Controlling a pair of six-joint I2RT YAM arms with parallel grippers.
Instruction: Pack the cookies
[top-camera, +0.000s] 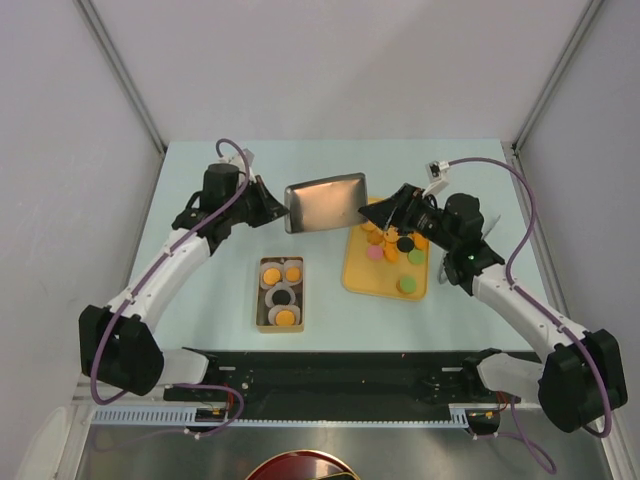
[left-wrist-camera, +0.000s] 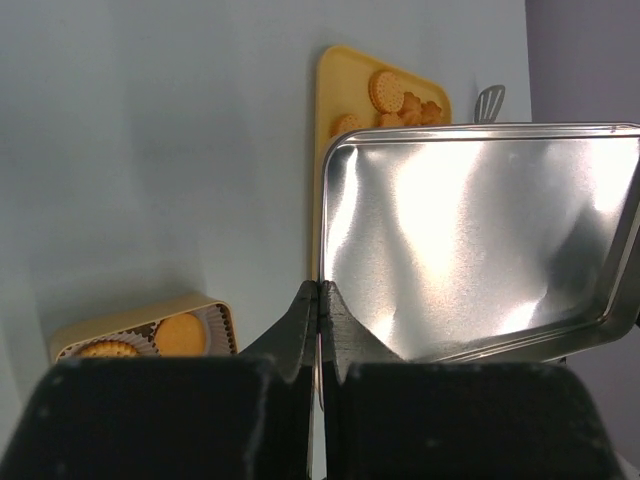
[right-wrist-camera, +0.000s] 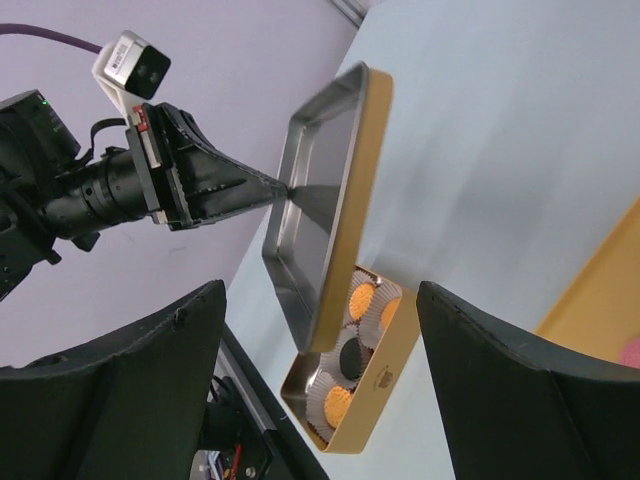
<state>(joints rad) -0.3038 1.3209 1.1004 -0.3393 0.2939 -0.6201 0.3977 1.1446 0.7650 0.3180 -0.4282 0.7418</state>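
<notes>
We have the lid (top-camera: 326, 203) in the left jaws, which are clenched on its left rim. It is off the table and tilted, its shiny inside facing up, far of the box (top-camera: 258, 295) and just left of the tray (top-camera: 362, 280). The right jaws hang released and empty over the far end of the tray. Most of the cookies (top-camera: 405, 243) lie loose on the tray at right: orange ones, one black, one pink and a couple of green. A few more sit in paper cups (right-wrist-camera: 368, 318) inside the open box, at the near left. We judge that we are in the lid-handling step, with the right jaws coming to take the lid; we cannot tell how much room is left in the box. The next move, as we see it, calls for the right jaws to close on the lid's right rim, and the left jaws then to let go. The lid should be lowered over the box only once the packing is finished.
</notes>
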